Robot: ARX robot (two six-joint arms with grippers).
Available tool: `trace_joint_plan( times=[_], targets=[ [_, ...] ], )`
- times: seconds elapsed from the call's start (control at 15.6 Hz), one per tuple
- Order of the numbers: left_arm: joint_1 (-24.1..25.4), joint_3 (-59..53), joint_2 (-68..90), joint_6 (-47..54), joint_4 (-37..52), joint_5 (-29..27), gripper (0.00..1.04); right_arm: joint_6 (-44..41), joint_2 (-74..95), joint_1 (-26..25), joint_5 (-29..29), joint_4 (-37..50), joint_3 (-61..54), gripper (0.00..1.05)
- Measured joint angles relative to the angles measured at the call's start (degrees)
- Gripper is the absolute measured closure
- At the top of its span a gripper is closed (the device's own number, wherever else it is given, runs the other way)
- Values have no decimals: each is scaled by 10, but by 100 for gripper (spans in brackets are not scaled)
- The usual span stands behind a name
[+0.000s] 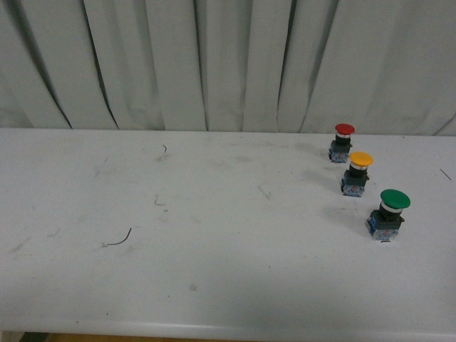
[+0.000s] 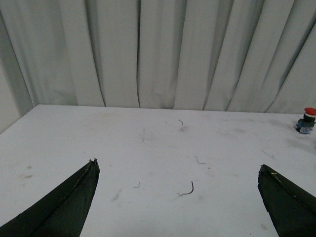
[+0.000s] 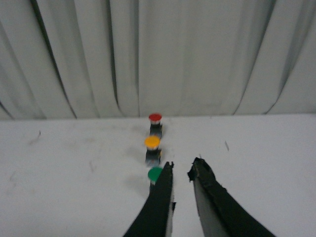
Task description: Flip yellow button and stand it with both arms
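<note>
Jaws first. Left gripper [image 2: 177,170]: fingers spread wide, one black fingertip [image 2: 89,170] at each lower corner of its wrist view, bare table between them, nothing held. Right gripper [image 3: 180,168]: fingers drawn close, only a narrow gap between the tips, nothing gripped in it. Tips hover over the table, just near side of the green button [image 3: 155,174]; one finger partly hides that button's base.

Yellow button [image 1: 357,173]: upright on its block base, cap up, on the right half of the white table [image 1: 214,242]. It is the middle one of a short slanting row of three. Red button [image 1: 343,141] behind it, nearer the curtain; green button [image 1: 387,214], larger, in front and a little further right. All three stand apart, none touching. In the right wrist view the same row runs straight away from the fingers: green nearest, yellow button [image 3: 152,148] next, red button [image 3: 155,124] farthest.

Left wrist view catches only the red button [image 2: 306,120] at the far edge of frame; yellow one out of that view.

Neither arm shows in the front view. Table surface scuffed, with a few smudges and a thin curved bit of wire [image 1: 119,240] on the left half. Pale pleated curtain [image 1: 228,64] hangs behind the table's far edge.
</note>
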Motion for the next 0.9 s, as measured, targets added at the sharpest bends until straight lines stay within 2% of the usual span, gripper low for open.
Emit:
trace_joint_plan(
  times=[0.06,0.19,0.26,0.32,0.39,0.9],
  targets=[
    [0,0,0,0,0,0,7,0,-19,-9,-4,5,-2,96],
    [0,0,0,0,0,0,7,-1,-37,-21,-10,4,-11,102],
    [0,0,0,0,0,0,7,-2,-46,-32,-25,-5,-29,103],
    [0,0,0,0,0,0,7,-2,-60,-77,-76,-12,-45,103],
    [0,0,0,0,0,0,7,-2,-72,-92,-76,-14,-50,103],
    [0,0,0,0,0,0,7,-2,-162,-87,-84,-59,-89,103]
  ],
)
